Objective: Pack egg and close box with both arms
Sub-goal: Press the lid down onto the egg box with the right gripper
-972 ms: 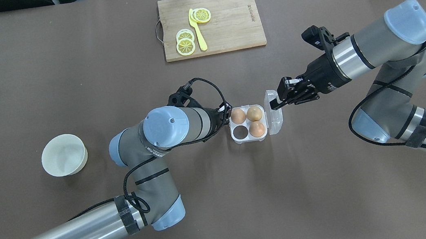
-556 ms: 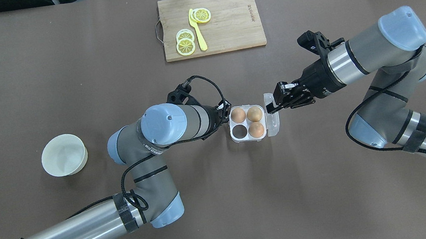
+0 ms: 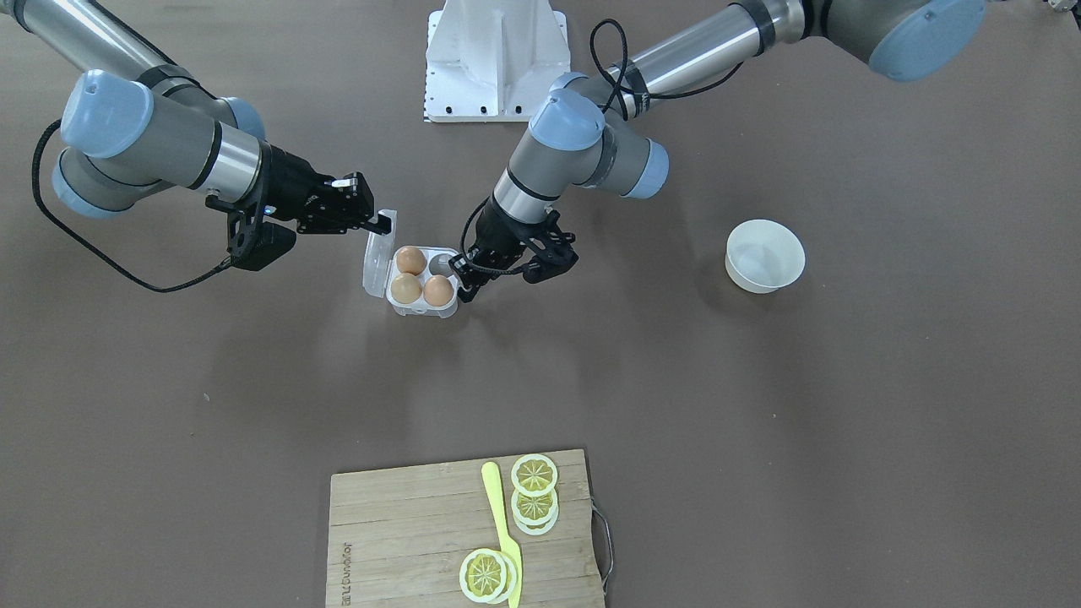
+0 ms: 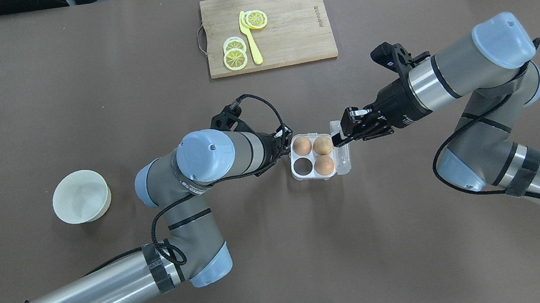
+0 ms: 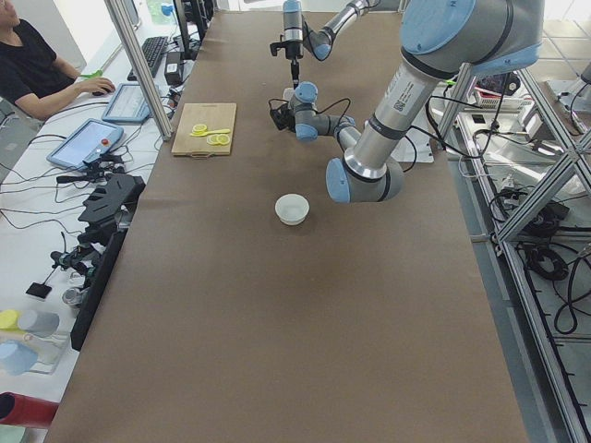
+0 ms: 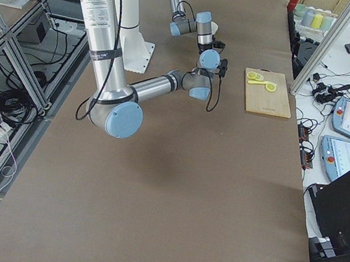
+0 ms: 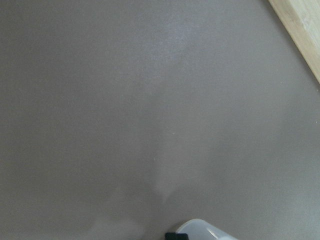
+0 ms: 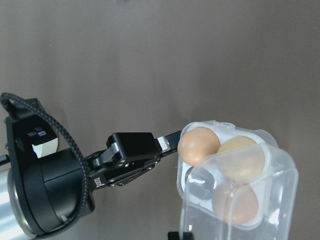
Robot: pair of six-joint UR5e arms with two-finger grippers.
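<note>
At mid-counter, the egg case (image 4: 316, 176) held the egg (image 4: 302, 145) among three, one cell empty. Right fingers (image 4: 337, 138) were clamped on its half-raised lid (image 4: 343, 155); left fingers (image 8: 132, 149) braced the rim, closed. Closing and latching remained, I judged.

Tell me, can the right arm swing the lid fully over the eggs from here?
Probably yes. The right claw is at the half-raised lid, and nothing stands over the eggs. The left claw sits against the opposite rim of the box, though, and might catch the lid's free edge.
</note>
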